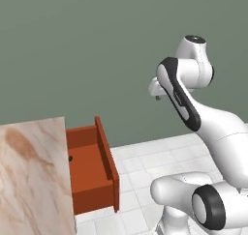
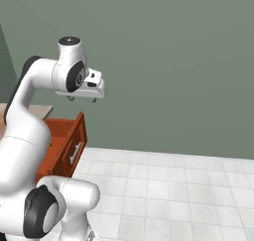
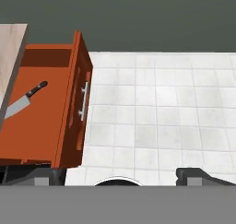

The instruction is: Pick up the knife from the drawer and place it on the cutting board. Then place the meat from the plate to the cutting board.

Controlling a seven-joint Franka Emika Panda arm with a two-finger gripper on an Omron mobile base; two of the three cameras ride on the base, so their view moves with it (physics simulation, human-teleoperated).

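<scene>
The knife (image 3: 25, 99) is seen lying in the open drawer (image 3: 44, 126), toward ten o'clock from the claw (image 3: 117, 177), its handle pointing toward one o'clock. The claw is spread and empty, apparently well above the floor.

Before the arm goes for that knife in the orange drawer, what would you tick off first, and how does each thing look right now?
1. Drawer pulled out: ok.
2. Knife lying in the drawer, blade partly under the counter edge: ok, handle exposed.
3. Gripper open: ok.
4. Gripper holding nothing: ok.
5. Gripper above the knife: not ok, it hangs high, over the floor beside the drawer front.
6. Cutting board ready to receive: cannot tell.
</scene>
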